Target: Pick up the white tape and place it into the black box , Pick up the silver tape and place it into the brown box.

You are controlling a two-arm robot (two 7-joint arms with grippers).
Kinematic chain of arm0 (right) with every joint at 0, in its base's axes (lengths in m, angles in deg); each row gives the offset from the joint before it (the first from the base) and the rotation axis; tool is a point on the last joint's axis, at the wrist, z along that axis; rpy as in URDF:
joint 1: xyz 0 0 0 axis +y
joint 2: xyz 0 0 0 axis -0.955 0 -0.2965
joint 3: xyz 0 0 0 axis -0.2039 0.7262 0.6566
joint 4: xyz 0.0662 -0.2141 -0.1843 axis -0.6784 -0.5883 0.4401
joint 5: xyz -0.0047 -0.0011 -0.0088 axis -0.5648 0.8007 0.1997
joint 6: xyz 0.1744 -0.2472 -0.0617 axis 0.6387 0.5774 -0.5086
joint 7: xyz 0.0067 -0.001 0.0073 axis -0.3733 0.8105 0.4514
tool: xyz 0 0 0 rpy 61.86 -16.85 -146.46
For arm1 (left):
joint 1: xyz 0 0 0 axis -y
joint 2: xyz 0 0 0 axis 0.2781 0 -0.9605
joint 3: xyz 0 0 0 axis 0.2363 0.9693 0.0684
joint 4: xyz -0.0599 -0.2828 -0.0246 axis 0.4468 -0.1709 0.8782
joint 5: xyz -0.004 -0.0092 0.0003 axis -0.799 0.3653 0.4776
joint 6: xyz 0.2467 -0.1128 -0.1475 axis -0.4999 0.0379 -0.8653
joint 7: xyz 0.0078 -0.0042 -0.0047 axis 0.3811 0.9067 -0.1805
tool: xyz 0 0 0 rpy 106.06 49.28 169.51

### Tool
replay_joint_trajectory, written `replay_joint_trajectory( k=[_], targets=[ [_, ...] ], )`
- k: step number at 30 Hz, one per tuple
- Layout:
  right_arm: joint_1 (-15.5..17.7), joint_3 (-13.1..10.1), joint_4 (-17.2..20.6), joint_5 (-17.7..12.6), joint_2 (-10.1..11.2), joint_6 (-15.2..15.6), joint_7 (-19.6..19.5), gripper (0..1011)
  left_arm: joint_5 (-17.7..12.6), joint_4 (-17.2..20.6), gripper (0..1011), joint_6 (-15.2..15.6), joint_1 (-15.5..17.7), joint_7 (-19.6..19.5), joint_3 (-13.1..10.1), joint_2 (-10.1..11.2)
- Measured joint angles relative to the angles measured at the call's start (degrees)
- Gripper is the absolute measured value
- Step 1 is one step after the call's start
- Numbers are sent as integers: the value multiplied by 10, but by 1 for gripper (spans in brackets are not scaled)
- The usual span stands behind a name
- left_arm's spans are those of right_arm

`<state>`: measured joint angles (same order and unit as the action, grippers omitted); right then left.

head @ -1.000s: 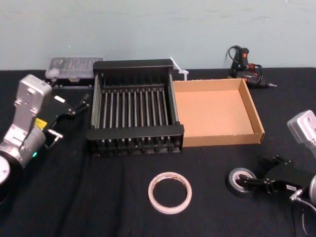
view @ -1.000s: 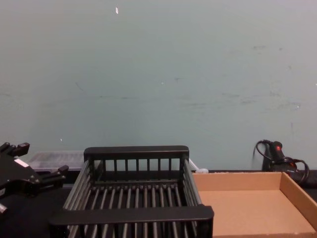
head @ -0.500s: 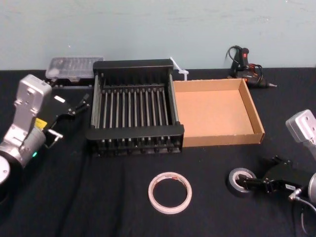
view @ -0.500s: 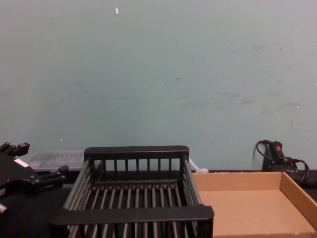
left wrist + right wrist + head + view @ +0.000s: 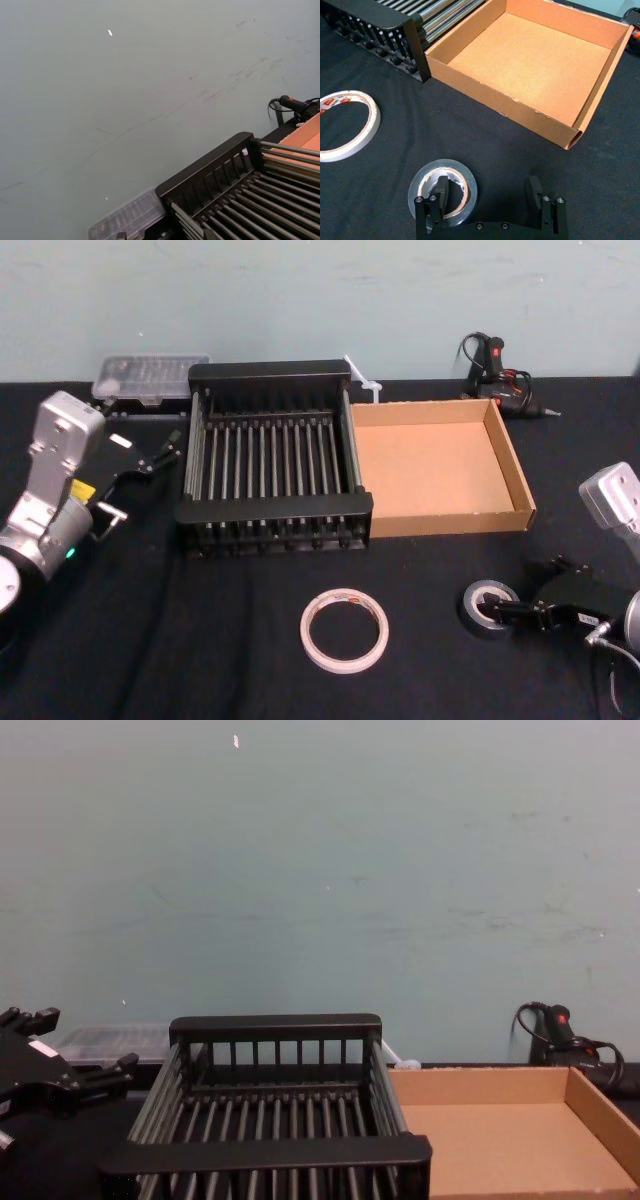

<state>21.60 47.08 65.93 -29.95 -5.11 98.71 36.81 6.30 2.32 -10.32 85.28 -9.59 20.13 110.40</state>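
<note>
One finger of the open right pincer [image 5: 487, 189] sits inside the silver tape [image 5: 443, 168]; closing on its wall should come next.

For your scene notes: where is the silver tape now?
Head view: the silver tape lies flat at the robot's right, before the brown box, with the open right gripper straddling one side.

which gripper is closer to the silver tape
Right. The right gripper is open at the silver tape, one finger over its centre hole. The left gripper sits far off, left of the black box.
</note>
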Motion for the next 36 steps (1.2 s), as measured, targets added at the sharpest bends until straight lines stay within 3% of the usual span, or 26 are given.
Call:
replay_joint_trajectory(
  k=[10,21,25,27,31,36],
  targets=[
    [0,0,1,0,0,-1,0,811,0,0,1001,0,0,0,0,0],
    [1,0,1,0,0,-1,-1,424,0,0,1001,0,0,0,0,0],
    [1,0,1,0,0,-1,-1,329,0,0,1001,0,0,0,0,0],
    [1,0,1,0,0,-1,-1,224,0,0,1001,0,0,0,0,0],
    [1,0,1,0,0,-1,-1,158,0,0,1001,0,0,0,0,0],
    [1,0,1,0,0,-1,-1,158,0,0,1001,0,0,0,0,0]
  ],
)
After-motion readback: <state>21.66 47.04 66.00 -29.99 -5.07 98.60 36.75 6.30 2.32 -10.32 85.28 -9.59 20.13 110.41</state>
